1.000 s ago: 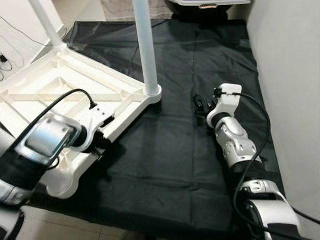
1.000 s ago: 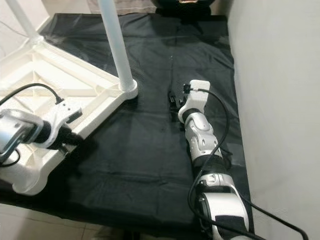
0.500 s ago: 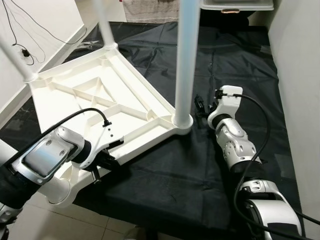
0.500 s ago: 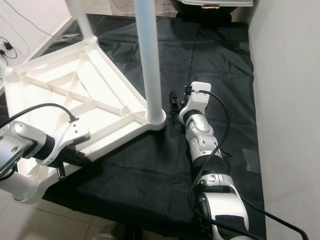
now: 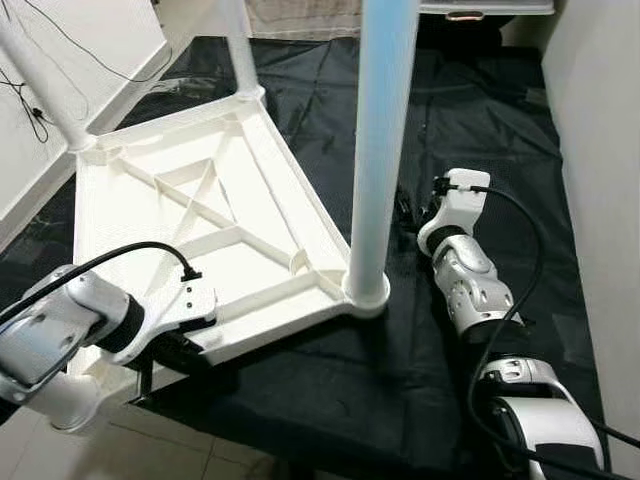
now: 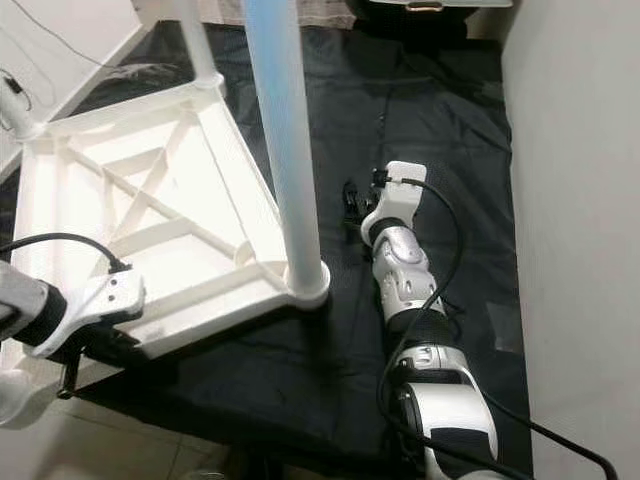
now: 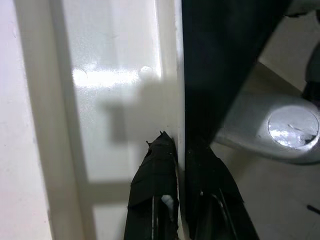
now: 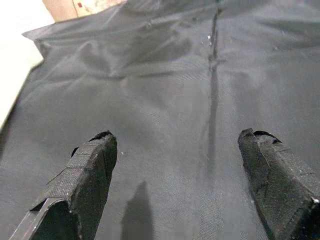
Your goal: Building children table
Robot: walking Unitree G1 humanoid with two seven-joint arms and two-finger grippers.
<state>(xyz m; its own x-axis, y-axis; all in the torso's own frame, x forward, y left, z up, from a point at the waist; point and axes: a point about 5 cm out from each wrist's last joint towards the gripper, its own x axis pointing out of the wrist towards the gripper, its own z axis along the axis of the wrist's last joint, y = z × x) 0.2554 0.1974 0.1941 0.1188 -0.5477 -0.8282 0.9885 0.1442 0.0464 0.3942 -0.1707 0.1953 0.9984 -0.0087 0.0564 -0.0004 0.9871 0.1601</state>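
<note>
The white plastic children's table lies upside down on a black cloth. One pale leg stands up from its near right corner. Two more legs rise at the far corners. My left gripper is shut on the table's near rim, with one black finger on the inside and the other on the outside. My right gripper rests low over the cloth just right of the near leg. It is open, with nothing between its fingertips.
A pale wall runs close along the right side. On the left is a white wall with hanging cables. A light bin stands at the far edge of the cloth. Tiled floor lies in front.
The left gripper, still shut on the rim, has drawn the table toward me and swung its near corner to the right. The view has shifted too. The right arm has stayed put.
</note>
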